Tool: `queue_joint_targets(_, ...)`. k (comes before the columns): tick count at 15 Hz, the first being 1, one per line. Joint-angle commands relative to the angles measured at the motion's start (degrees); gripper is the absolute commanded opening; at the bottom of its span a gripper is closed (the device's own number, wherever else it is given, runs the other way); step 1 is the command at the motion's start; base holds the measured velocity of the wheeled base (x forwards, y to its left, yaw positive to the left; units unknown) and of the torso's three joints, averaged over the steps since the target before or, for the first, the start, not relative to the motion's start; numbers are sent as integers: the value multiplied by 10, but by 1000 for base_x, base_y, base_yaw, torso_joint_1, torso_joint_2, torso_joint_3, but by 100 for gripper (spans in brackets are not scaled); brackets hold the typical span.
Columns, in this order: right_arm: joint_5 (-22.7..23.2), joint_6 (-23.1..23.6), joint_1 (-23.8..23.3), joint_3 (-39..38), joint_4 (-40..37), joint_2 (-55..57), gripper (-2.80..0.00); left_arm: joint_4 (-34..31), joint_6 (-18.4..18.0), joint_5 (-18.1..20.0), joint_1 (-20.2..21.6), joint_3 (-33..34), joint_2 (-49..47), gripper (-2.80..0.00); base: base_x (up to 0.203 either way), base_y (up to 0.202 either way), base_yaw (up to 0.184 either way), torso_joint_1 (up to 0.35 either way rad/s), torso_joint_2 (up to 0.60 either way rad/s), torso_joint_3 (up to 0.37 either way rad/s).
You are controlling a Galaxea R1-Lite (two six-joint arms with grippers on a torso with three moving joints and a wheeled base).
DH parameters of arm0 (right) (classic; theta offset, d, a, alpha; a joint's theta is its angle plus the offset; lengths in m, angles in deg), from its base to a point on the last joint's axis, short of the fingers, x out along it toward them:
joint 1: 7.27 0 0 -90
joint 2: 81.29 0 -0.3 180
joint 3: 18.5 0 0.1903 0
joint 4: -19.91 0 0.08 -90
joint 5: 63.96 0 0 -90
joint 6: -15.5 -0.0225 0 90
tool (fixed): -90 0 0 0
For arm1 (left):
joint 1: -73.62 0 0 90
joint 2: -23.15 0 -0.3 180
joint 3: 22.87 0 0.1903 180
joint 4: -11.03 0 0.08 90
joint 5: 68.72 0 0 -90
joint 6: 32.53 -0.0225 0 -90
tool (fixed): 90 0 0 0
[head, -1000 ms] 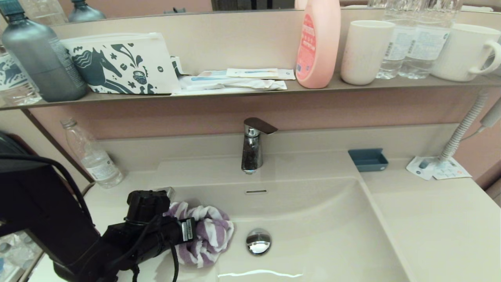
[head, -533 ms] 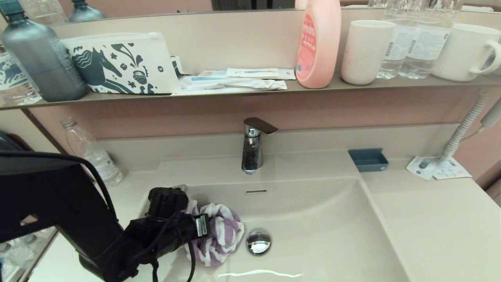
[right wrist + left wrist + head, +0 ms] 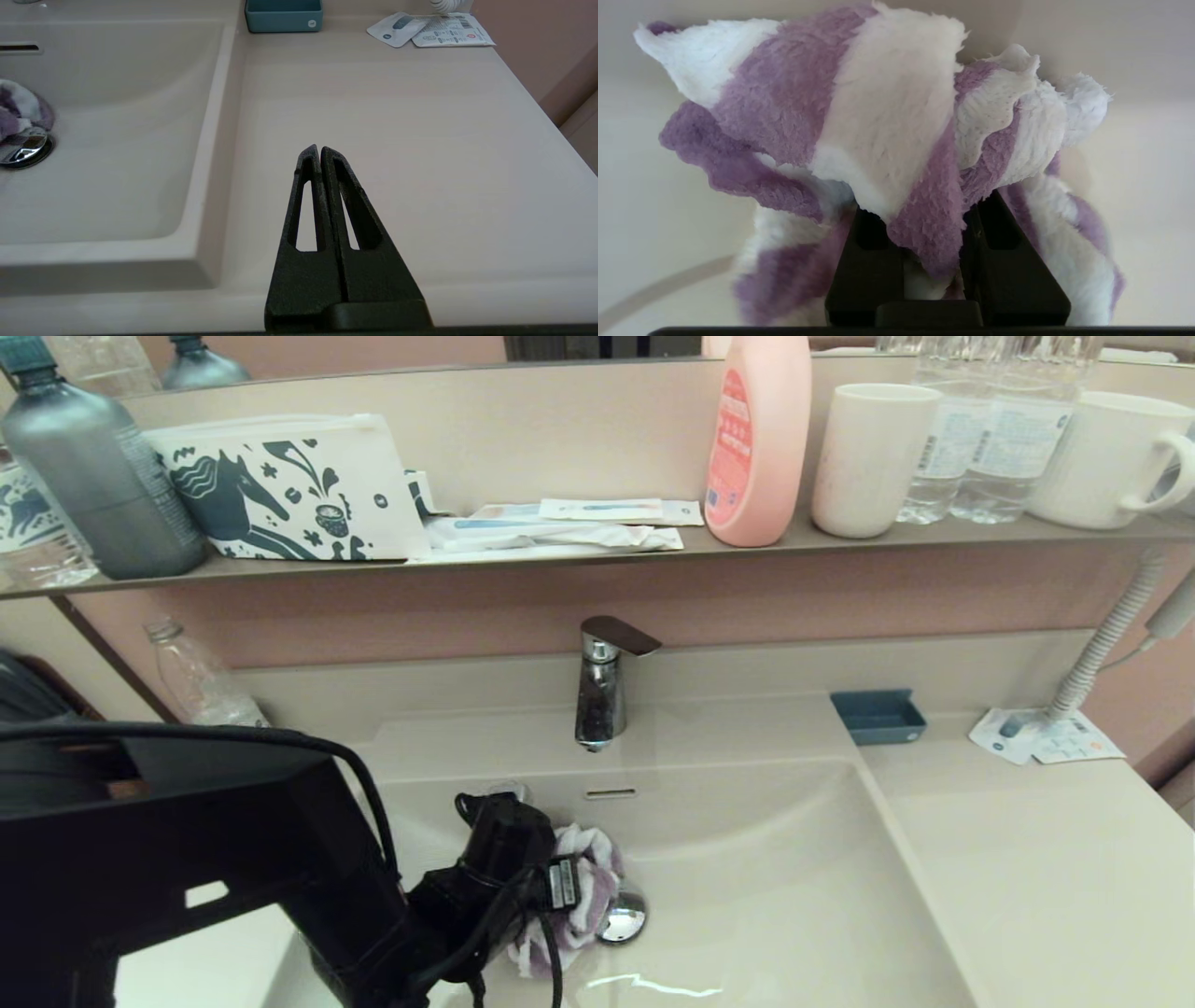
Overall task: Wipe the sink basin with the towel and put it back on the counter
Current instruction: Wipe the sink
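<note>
We see the towel point(image 3: 583, 896) bunched low in the sink basin point(image 3: 794, 896), seemingly touching the drain plug point(image 3: 624, 919), though our head view is partly blocked there. Our left gripper point(image 3: 924, 261) is clamped on its striped folds. Our right gripper point(image 3: 320, 150), fingers pressed together, hovers over the worktop point(image 3: 397, 140).
</note>
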Motion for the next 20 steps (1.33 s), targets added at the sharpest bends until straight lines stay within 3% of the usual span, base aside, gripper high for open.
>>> queue_joint_targets(1,0,0,0,0,0,0,-280,-1,2,-3,-21,-21,-18,-280,0,0,0,0,0,0)
queue_joint_targets(6,0,0,0,0,0,0,-280,-84,16,-6,-57,-110,-32,-280,0,0,0,0,0,0)
queue_joint_targets(10,0,0,0,0,0,0,-280,-151,63,-12,-111,-187,-54,-280,0,0,0,0,0,0)
queue_joint_targets(14,0,0,0,0,0,0,-280,-203,67,-29,-140,-284,-80,-280,0,0,0,0,0,0)
queue_joint_targets(17,0,0,0,0,0,0,-280,-277,72,-35,-163,-367,-102,-280,0,0,0,0,0,0)
queue_joint_targets(20,0,0,0,0,0,0,-280,-332,97,-47,-204,-396,-102,-280,0,0,0,0,0,0)
